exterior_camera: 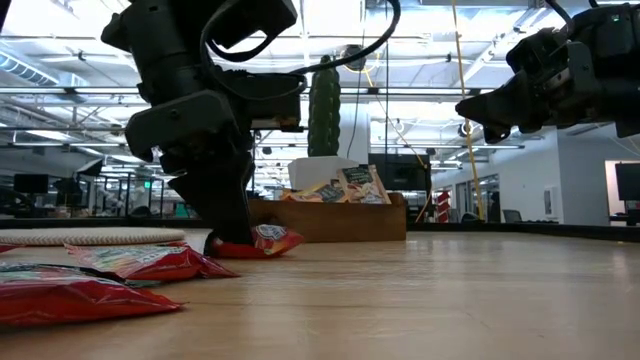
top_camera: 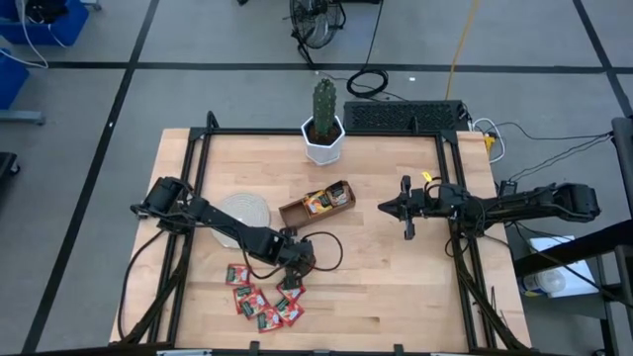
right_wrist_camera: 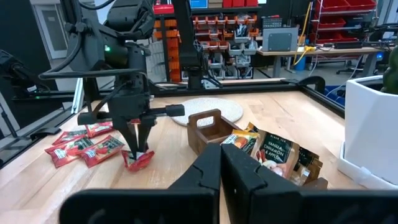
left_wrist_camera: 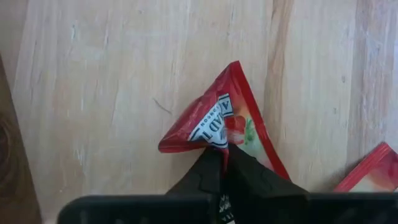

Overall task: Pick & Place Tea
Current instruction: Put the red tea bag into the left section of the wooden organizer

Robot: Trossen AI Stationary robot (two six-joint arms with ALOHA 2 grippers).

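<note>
A red tea sachet (left_wrist_camera: pixel 214 127) sits pinched between the left gripper's (left_wrist_camera: pixel 225 155) closed jaws — its crumpled edge lifted, the rest on the table (top_camera: pixel 396 287). That arm reaches steeply down. The right gripper (top_camera: pixel 384 207) — jaws shut, empty — hovers beyond the brown tray (top_camera: pixel 316 205).

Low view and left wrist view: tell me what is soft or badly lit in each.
Low view: the nearest red sachets are blurred, and the left gripper and right gripper show as dark silhouettes against bright ceiling lights. Left wrist view: the pinched red sachet is fairly sharp, while the fingers read as plain black.
</note>
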